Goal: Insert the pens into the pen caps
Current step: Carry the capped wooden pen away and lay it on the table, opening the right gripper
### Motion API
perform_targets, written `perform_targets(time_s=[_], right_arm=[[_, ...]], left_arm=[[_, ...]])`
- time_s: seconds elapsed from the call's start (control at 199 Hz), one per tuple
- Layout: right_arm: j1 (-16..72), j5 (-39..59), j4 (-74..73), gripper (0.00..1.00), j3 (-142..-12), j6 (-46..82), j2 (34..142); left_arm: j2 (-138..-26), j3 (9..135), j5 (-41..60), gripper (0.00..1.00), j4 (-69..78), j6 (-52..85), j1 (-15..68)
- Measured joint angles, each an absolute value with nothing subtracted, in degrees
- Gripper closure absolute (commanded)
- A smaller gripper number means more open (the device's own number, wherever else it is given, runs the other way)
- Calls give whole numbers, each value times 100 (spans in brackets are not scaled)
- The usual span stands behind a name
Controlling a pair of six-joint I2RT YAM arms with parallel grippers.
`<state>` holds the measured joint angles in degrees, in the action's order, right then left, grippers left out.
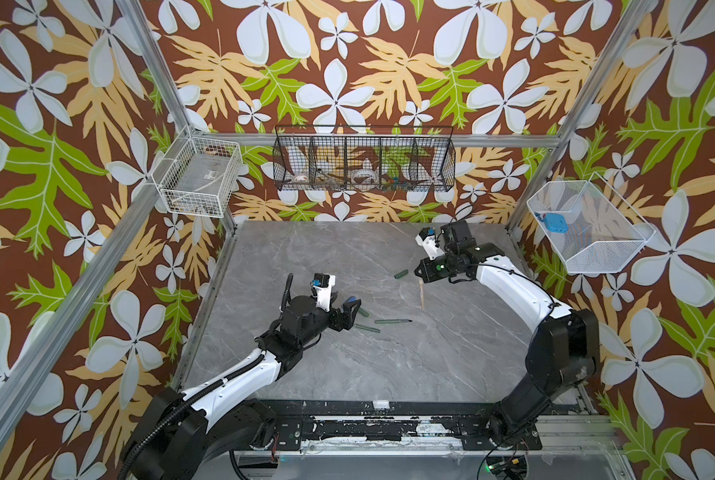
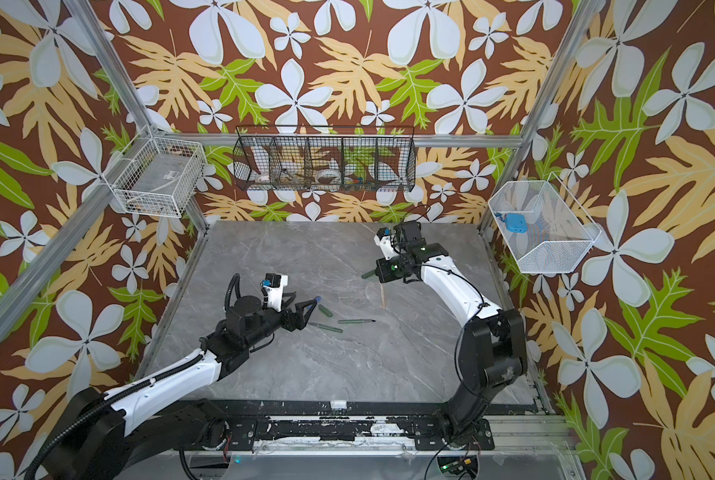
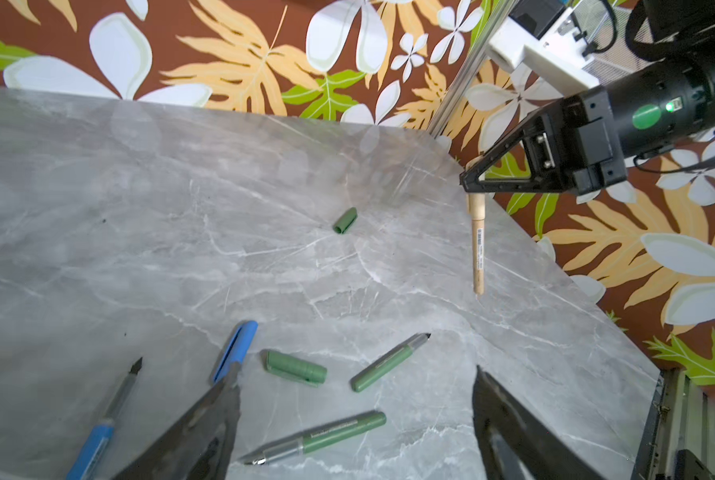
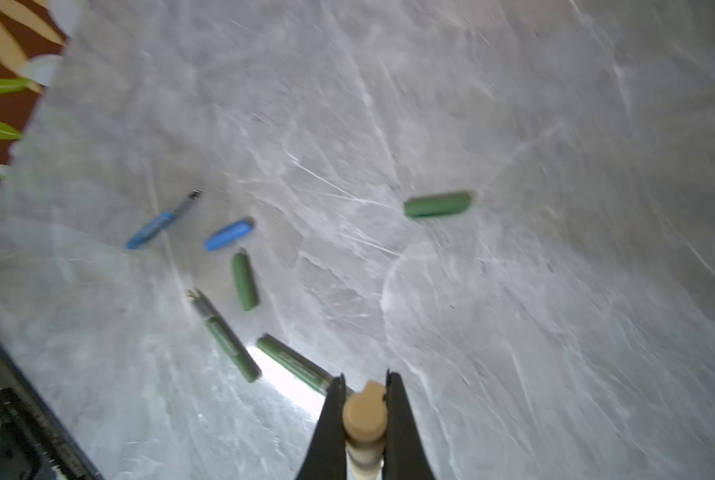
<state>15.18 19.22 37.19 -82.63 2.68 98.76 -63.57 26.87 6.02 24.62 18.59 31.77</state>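
Left claw (image 3: 355, 369) first: it's spread wide, released, nothing caught between its fingers. The blue cap (image 3: 238, 349) lies flat on the worktop (image 3: 140, 199), right at the tip of one finger (image 3: 206, 415). Its near end is tucked behind that tip, and we cannot tell whether they touch. Just outside that same finger we have the blue pen (image 3: 100, 428), uncapped, dark tip bare.

Looking through the open gap, we spot a green cap (image 3: 295, 368) close beside the blue cap. A green pen (image 3: 389, 361) lies just past it, and the other green pen (image 3: 326, 434) lies nearer the wrist. Both are uncapped and flat on the worktop.

Over to the right claw (image 4: 366, 380): it's clenched on the tan cap (image 4: 366, 411). The tan pen (image 3: 478, 257) is seated in that cap and hangs down from it. Its lower end is in the air, well above the worktop. In a top view the second green cap (image 1: 400, 273) lies just beside the right claw, well apart from the cluster at the left claw.
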Motion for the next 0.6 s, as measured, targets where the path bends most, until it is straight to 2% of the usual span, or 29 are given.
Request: perform_targets(time_s=[0.246,0.603], right_arm=[[781,1321,4171,100,-8370,119,10691],[572,797,4622,100,-9238,-97,11649]], left_arm=[[-6080,2366,576,8,2687,1785,3177],[-5872,2255,451,7,2744,1765,3177]])
